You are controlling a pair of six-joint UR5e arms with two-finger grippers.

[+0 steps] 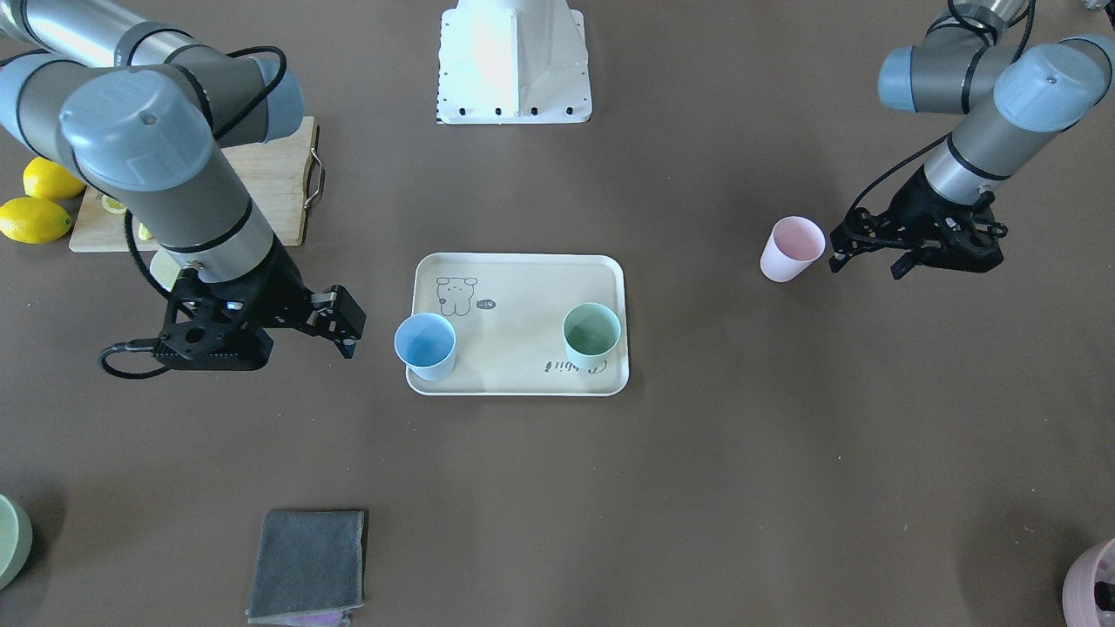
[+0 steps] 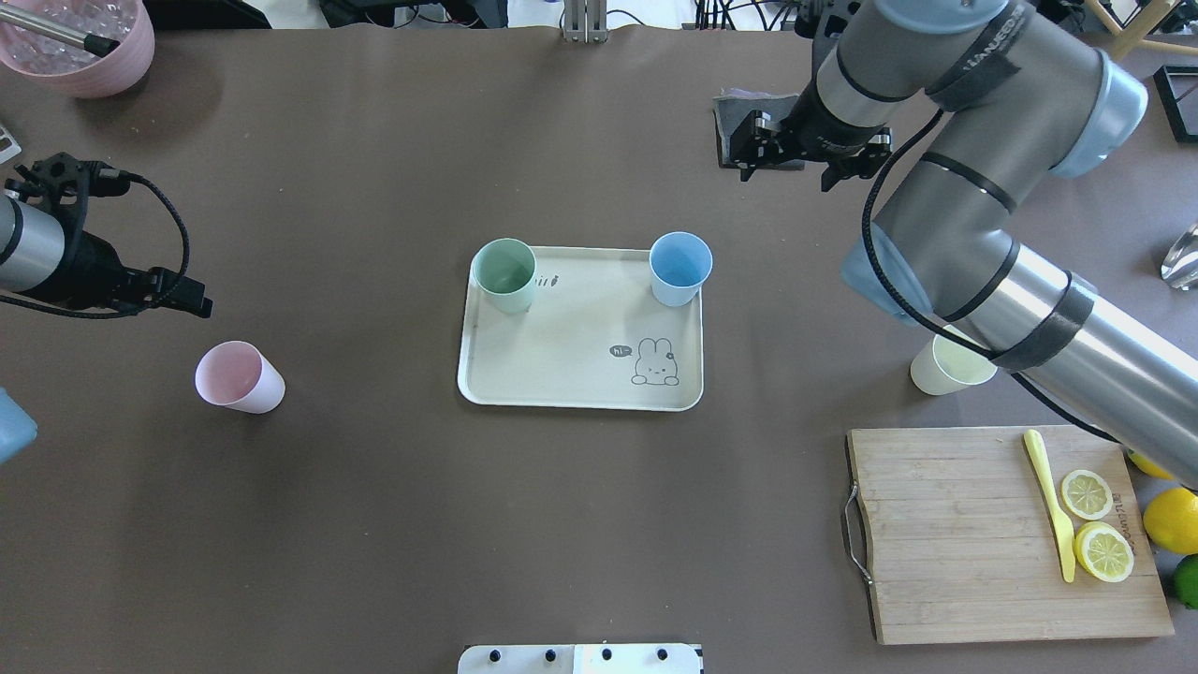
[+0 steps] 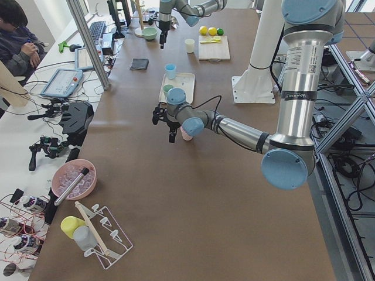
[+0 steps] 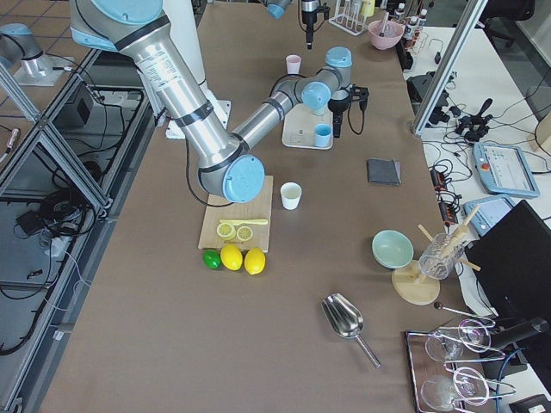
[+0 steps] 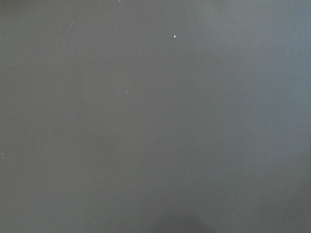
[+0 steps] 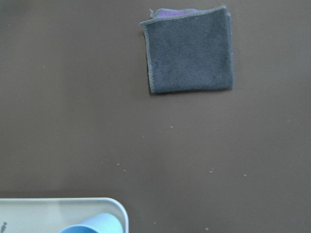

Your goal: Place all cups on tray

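Note:
The cream tray (image 2: 562,374) lies mid-table and also shows in the front view (image 1: 523,287). The mint green cup (image 2: 504,274) and the light blue cup (image 2: 679,268) stand upright on its far corners. The pink cup (image 2: 239,377) stands on the table to the tray's left. The pale yellow cup (image 2: 945,365) stands to the tray's right, partly hidden under my right arm. My left gripper (image 1: 867,261) is open and empty, just beside the pink cup (image 1: 791,248). My right gripper (image 2: 786,164) is open and empty, raised beyond the blue cup (image 1: 425,346).
A wooden cutting board (image 2: 983,534) with lemon slices and a yellow knife lies at the near right, whole lemons beside it. A folded grey cloth (image 1: 309,566) lies at the far side. A mauve pot (image 2: 80,47) stands far left. A green dish (image 1: 9,540) sits at the far right corner.

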